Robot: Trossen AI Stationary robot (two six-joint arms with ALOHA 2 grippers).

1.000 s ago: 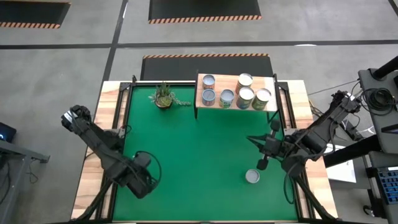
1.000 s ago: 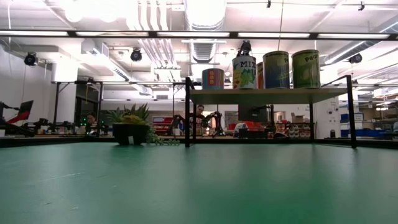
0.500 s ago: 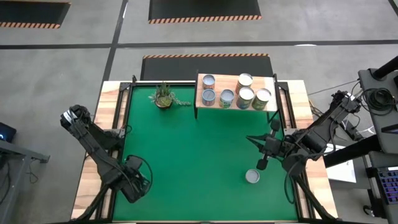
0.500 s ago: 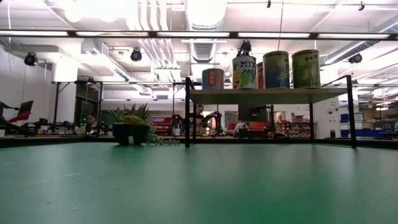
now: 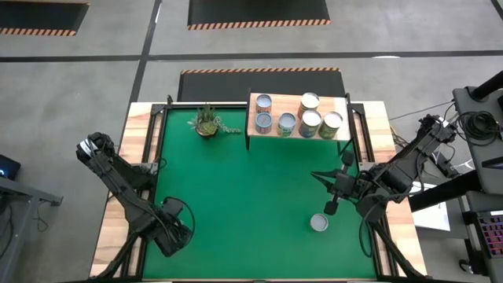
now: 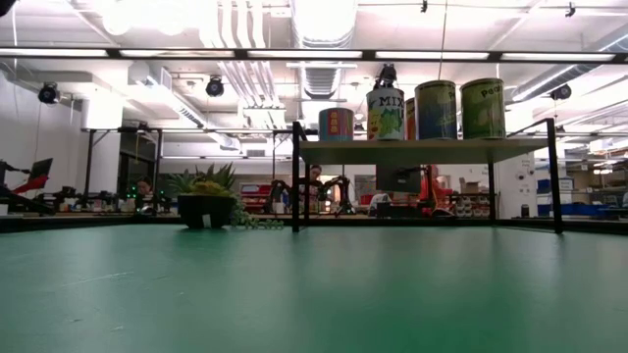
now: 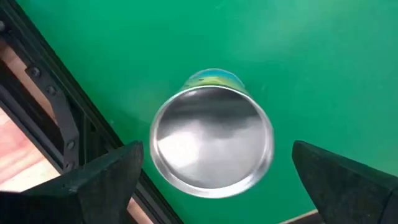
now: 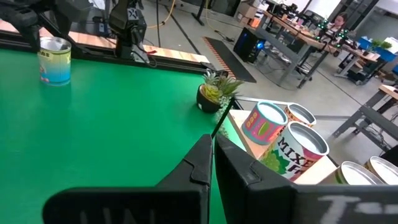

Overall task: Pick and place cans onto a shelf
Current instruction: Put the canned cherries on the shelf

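Hovering left pincer (image 7: 211, 180) straddles can (image 7: 211, 149), fingers apart.

Shelf can (image 8: 291, 155) label reads "MIXE…"; rest illegible.

The left arm reaches low along the near-left side, its end effector (image 5: 174, 233) pointing straight down with fingers (image 7: 106, 177) spread wide. The right end effector (image 5: 324, 179) hovers mid-right, fingers pressed together.

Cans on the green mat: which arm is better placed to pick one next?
Left. The left gripper hangs open straight above a can, a finger either side. The right gripper is shut, beside the other can rather than over it.
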